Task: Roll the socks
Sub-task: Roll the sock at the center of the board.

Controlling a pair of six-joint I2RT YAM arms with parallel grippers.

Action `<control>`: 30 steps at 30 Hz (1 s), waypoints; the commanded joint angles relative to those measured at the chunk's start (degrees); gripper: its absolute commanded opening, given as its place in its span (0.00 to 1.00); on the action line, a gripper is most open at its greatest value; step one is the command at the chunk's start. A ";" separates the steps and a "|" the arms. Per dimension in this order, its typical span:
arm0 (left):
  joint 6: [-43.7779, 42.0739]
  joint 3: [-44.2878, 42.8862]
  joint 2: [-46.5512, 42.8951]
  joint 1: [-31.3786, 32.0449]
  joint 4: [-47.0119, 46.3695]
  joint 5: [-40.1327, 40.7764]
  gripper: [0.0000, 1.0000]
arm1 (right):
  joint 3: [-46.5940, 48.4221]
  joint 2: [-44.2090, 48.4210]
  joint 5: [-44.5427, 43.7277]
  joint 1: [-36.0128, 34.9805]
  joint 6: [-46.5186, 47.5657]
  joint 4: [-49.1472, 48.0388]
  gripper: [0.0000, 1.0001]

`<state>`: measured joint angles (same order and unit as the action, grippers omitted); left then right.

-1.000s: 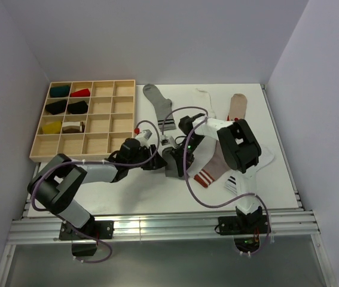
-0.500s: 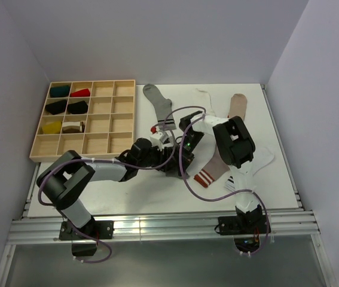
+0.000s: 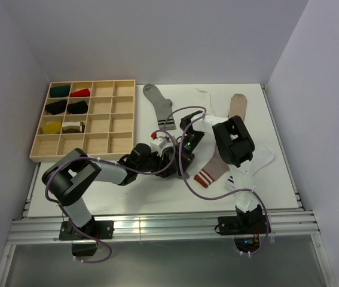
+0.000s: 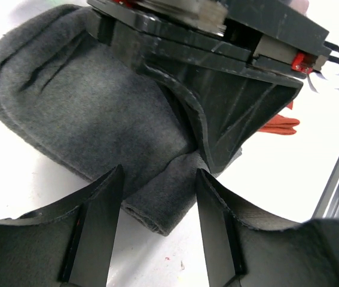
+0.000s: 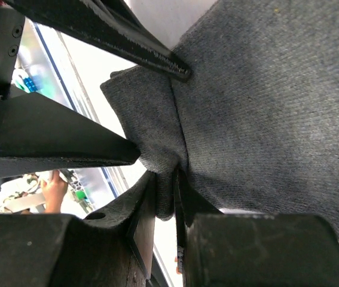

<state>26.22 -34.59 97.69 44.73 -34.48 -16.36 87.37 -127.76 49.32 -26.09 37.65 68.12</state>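
- While both arms meet near the middle of the table, the dark grey sock lies bunched on the white top between their tips.
- From where I stand, the left arm stretches low and nearly flat from its base toward the right. The left gripper has its fingers spread, one on each side of the sock's folded end.
- The right arm rises from its base, folds over and reaches back down to the left. The right gripper is pinched tight on a fold at the sock's edge.
- A grey striped sock lies farther back beside the wooden tray, and a taupe sock with red and white stripes lies just right of the grippers.
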 commanded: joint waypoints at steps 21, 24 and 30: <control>4.37 1.28 3.82 0.62 -5.77 -4.03 0.45 | 1.66 -1.96 -3.53 1.21 -4.07 -4.48 0.12; 6.12 1.54 5.05 0.53 -6.83 -4.38 0.29 | 1.14 -1.35 -3.53 1.21 -4.16 -5.10 0.14; 9.90 1.37 8.21 0.36 -7.27 -5.60 0.00 | -2.72 3.65 -4.75 1.56 -5.91 -10.09 0.26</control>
<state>34.02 -33.39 102.87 44.71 -43.16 -20.27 86.70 -127.81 48.77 -24.99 31.92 66.30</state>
